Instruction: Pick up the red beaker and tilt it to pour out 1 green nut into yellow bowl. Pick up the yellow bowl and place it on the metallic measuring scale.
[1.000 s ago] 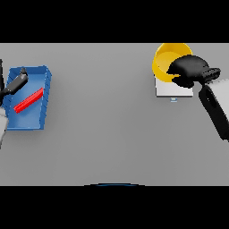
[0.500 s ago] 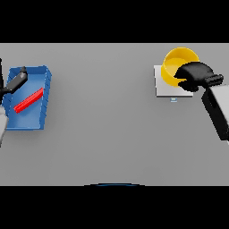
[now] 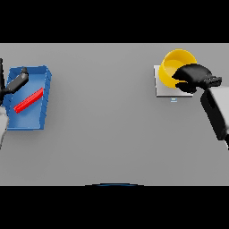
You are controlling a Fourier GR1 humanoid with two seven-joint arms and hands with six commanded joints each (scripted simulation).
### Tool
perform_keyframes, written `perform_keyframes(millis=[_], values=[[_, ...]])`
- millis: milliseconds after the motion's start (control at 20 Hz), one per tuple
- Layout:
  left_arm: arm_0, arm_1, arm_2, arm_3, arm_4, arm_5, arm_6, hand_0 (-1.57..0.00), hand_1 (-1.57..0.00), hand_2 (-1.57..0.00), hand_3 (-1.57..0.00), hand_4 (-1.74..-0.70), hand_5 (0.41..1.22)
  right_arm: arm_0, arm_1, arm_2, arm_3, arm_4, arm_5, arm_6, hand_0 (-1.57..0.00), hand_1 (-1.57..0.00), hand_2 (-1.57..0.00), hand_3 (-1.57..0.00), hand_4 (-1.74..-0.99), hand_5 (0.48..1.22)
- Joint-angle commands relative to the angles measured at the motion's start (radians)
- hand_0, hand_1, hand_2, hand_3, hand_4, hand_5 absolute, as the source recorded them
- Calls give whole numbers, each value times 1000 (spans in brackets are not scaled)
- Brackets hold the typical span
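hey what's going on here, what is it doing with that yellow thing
The robot's right hand is curled on the near rim of the yellow bowl, which sits over the metallic measuring scale at the table's far right. Far left, the left hand hangs over a blue tray with a red beaker lying in it; its fingers are hard to make out. The bowl seems to be at the placing step.
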State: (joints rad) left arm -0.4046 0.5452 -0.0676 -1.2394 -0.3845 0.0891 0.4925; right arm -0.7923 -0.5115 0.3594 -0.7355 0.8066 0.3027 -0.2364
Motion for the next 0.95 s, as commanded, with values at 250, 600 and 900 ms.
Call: perform_keyframes(millis=[250,600,900], values=[[0,-5,2,-10,5,-1,16,1,1,1,1,-721,663,-9,-16,38,-7,34,35,-13,-405,-360,-464,-552,-1567,929],[-14,-15,-5,25,-6,12,0,1,1,1,1,-726,665,-11,-4,42,16,40,4,-46,-84,-75,-99,-296,-1530,809],[-14,-5,-1,22,-3,1,6,1,1,1,1,-726,665,-19,-6,30,31,28,41,-13,-21,-19,-25,-146,-1478,738]])
